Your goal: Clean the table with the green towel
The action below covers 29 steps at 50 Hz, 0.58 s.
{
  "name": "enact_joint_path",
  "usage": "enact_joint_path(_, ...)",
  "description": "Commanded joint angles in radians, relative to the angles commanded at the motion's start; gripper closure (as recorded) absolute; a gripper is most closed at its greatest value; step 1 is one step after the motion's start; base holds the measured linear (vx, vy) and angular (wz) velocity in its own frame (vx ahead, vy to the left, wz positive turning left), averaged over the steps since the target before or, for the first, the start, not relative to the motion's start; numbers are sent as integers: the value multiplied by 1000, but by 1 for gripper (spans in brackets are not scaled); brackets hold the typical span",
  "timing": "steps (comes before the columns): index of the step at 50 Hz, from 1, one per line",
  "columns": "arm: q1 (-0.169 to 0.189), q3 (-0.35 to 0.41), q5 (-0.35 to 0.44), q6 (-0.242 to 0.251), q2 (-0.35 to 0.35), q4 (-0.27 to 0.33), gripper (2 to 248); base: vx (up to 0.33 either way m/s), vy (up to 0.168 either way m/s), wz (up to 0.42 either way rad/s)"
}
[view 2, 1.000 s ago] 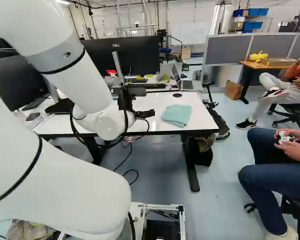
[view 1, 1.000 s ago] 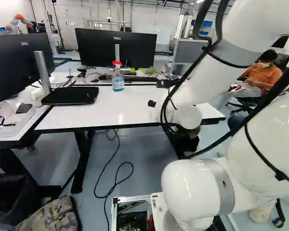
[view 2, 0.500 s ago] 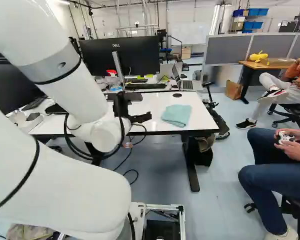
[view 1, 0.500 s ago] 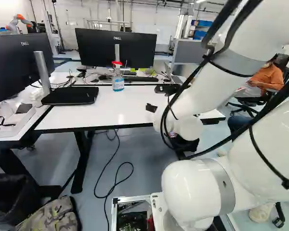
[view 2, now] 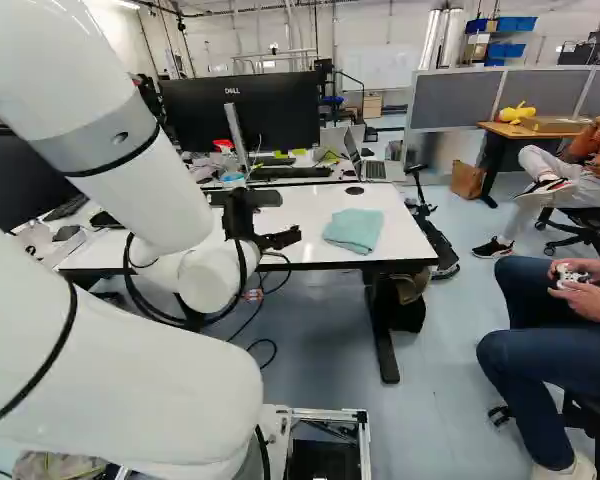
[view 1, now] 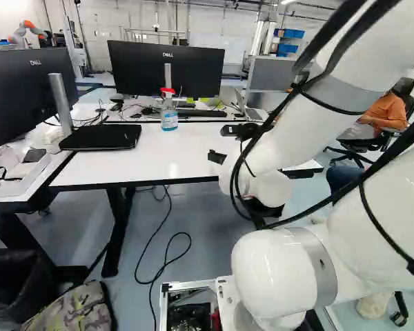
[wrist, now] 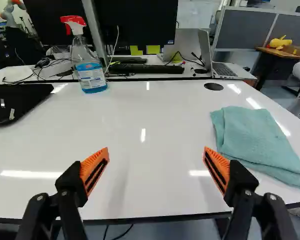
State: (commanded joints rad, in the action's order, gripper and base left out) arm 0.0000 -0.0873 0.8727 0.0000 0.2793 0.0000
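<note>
Over the last second I see my arm [view 2: 150, 340] shift a little against its lowest joint, its wrist end now displaced in both base views, and the gripper [view 2: 288, 238] moves with it, sitting by the near edge of the white table [view 2: 400, 225]. The base has not moved; monitor [view 2: 242, 115] and table stand where they stood. The green towel [wrist: 257, 142] has not shifted on the tabletop either. It lies folded and flat towards the table's right end, beside the gripper and a bit ahead of it, nearer the right finger and apart from it. From the wrist view, its long axis runs at a slant: one end faces the black disc [wrist: 213, 86] and the laptop [wrist: 225, 70] behind that, the other points to the table's near right corner (in the right base view it looks almost square to me, so I trust the wrist camera more on this). I have the two fingers spread wide, orange pads [wrist: 95, 170] facing each other with only air between them, holding nothing. Across the table, the spray bottle [wrist: 91, 72] stands upright near the far edge.
</note>
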Motion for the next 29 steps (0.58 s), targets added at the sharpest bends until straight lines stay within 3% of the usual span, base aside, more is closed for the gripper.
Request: enact_joint_path(29,0,0,0,0,0,0,3,0,0,0)
